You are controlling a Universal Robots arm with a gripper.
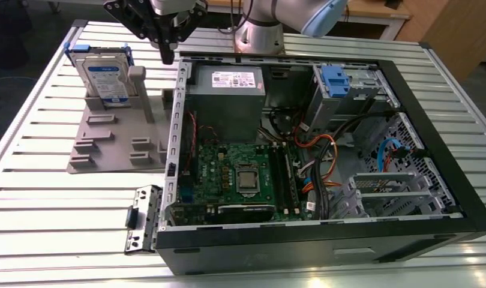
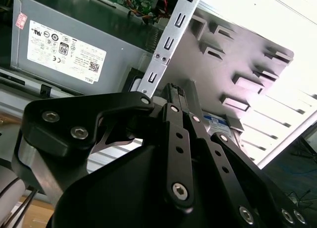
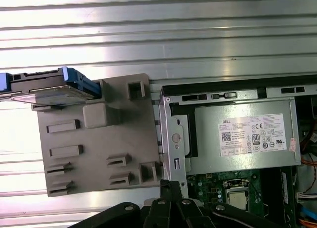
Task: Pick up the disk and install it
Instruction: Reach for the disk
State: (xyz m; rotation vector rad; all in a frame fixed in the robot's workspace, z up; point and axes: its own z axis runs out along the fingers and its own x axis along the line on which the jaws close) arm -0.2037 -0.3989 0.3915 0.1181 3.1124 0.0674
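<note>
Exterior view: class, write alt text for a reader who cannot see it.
A hard disk in a blue carrier stands upright in a grey holder on a slatted metal table, at the exterior view's left of an open computer case. The arm's black end effector hangs above the case's edge nearest the disk, holding nothing.

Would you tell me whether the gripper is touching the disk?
Apart. In the first wrist view the gripper sits well clear of the disk, with bare grey holder between them.

The disk (image 3: 44,86) stands upright on the grey holder (image 3: 99,153); power supply (image 3: 237,158) apart.
</note>
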